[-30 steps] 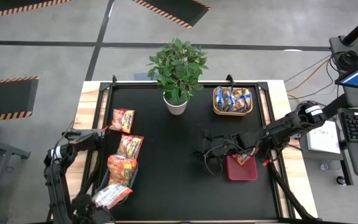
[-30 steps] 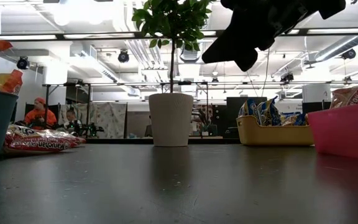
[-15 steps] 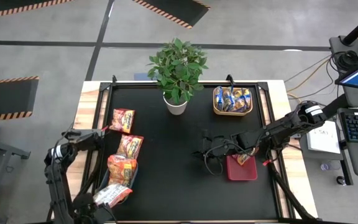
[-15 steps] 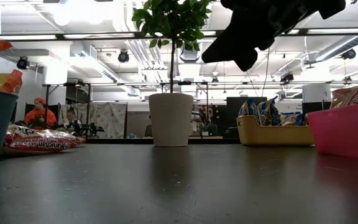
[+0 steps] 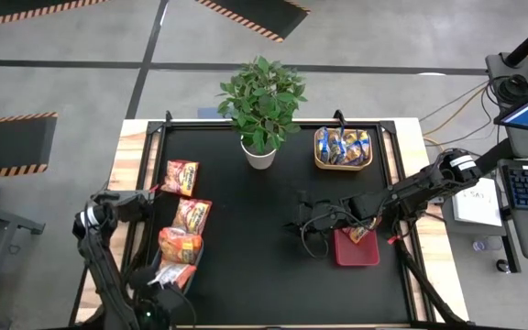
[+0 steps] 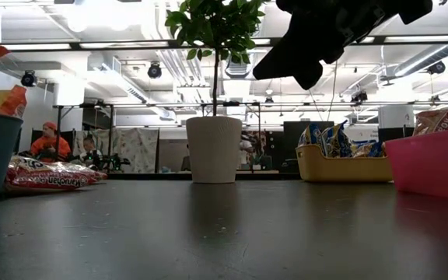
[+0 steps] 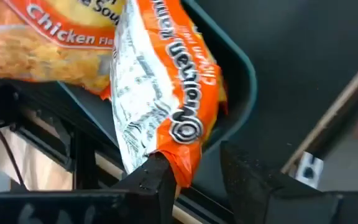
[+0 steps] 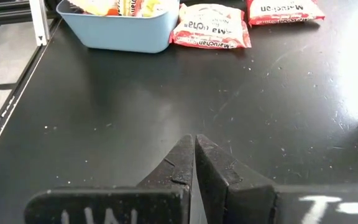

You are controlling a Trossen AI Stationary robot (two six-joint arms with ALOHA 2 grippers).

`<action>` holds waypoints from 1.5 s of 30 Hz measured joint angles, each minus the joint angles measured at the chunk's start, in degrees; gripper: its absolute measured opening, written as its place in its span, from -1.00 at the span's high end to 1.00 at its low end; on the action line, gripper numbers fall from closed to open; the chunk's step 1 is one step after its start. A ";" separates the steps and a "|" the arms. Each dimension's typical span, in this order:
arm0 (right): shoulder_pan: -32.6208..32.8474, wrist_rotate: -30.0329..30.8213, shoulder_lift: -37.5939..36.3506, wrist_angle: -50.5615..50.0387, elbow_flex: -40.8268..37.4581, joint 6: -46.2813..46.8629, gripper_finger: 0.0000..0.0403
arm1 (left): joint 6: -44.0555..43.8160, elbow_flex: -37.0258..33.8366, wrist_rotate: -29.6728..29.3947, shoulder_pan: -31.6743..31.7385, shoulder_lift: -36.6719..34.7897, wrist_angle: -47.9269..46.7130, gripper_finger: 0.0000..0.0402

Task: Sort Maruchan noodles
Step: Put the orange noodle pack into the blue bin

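On the black counter [image 5: 255, 238], sorting looked roughly half done. At about one o'clock a tan bin [image 5: 343, 163] held blue-and-yellow packets [image 5: 342, 145]; at four o'clock a red bin [image 5: 356, 249] held one packet. At eight o'clock a grey-blue bin [image 7: 244, 68] held orange packets [image 5: 180, 246]. Two red-pink packets [image 5: 181, 176] lay loose at nine o'clock, unsorted.

The left gripper [image 7: 194, 177], at seven o'clock, stood open around the end of an orange packet [image 7: 166, 93] hanging over that bin's rim. The right gripper [image 8: 194, 158], fingers pressed together and holding nothing, hovered near centre.

Readable print: "Maruchan", "Ramen", "Chicken".
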 joint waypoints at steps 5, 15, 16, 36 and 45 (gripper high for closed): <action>0.00 0.00 0.00 -0.05 0.00 -0.02 0.96 | -2.04 -3.41 0.51 0.63 -2.03 -0.02 0.62; 0.00 0.00 0.00 -0.04 -0.02 -0.02 0.96 | -2.60 -3.28 -7.24 1.00 -5.36 0.64 0.93; 0.00 0.01 0.00 -0.05 -0.02 -0.01 0.96 | -2.59 -3.29 -7.01 1.01 -5.38 0.48 0.91; 0.37 0.04 0.00 -0.92 -0.02 0.53 0.96 | 10.73 9.10 -21.64 3.01 -5.51 0.29 1.00; 1.16 0.02 0.00 -0.90 -0.02 0.41 0.96 | 6.62 -2.94 -14.93 2.74 -5.44 0.75 1.00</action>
